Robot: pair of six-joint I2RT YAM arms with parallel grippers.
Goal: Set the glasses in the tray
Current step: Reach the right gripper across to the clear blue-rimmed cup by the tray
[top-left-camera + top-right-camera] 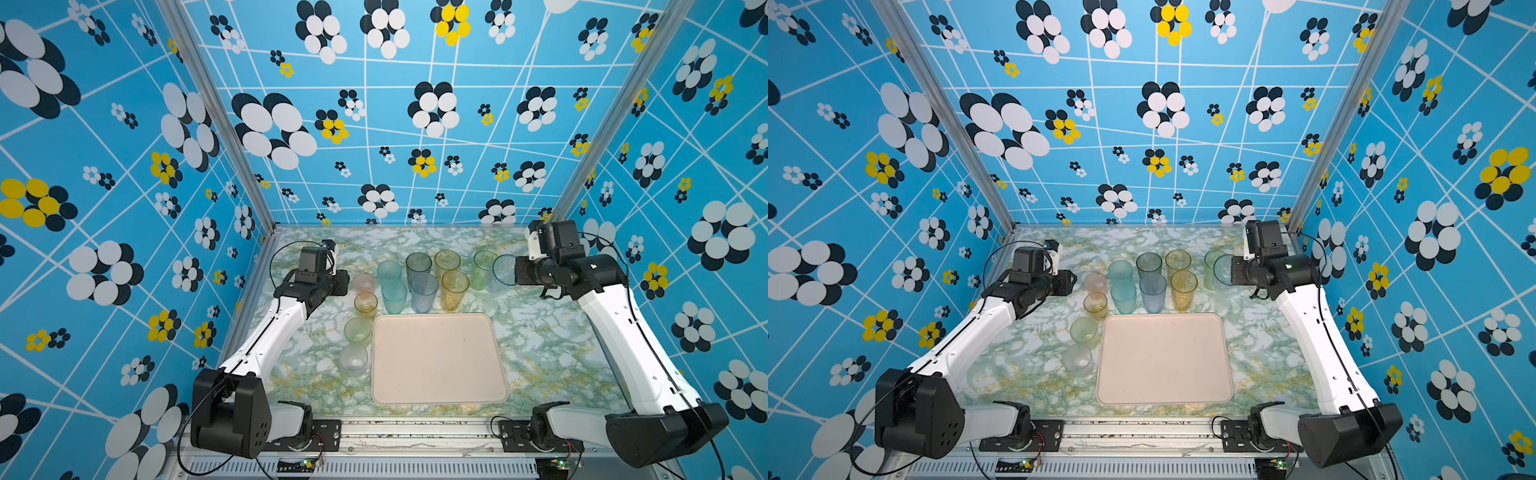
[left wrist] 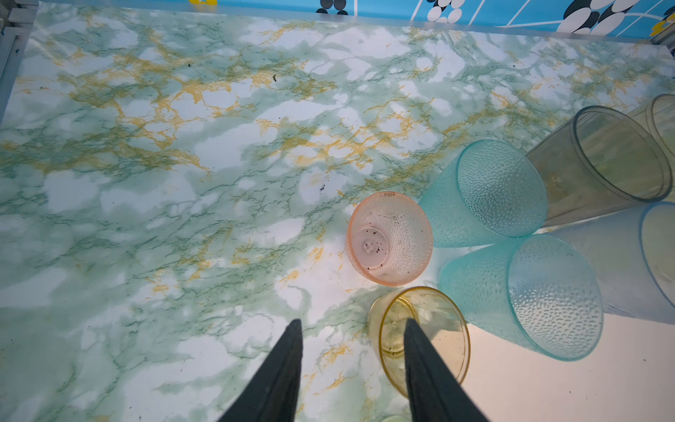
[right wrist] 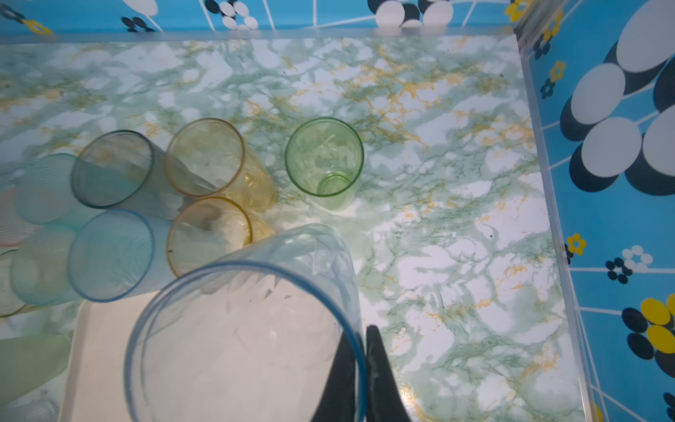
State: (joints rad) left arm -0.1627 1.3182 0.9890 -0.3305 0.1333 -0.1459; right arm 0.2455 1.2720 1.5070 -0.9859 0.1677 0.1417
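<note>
The cream tray [image 1: 436, 361] [image 1: 1163, 361] lies empty at the front middle of the table. My right gripper [image 3: 363, 329] [image 1: 515, 270] is shut on the rim of a tall blue-rimmed glass [image 3: 248, 329] [image 1: 503, 270], which hangs tilted beside the standing green glass [image 3: 324, 160]. Tall teal [image 1: 389, 272], grey [image 1: 418, 266], blue [image 1: 424, 293] and amber [image 1: 454, 291] glasses stand behind the tray. Pink [image 2: 389, 237], orange [image 2: 423, 339], pale green [image 1: 356, 330] and clear [image 1: 354, 359] short glasses line its left side. My left gripper [image 2: 354, 323] [image 1: 343, 282] hovers open beside the orange glass, holding nothing.
The marbled table [image 1: 540, 340] has bare room to the right of the tray and along the back. Patterned blue walls [image 1: 124, 208] close in the left, right and back sides. Both arm bases sit on the metal rail [image 1: 415, 432] at the front edge.
</note>
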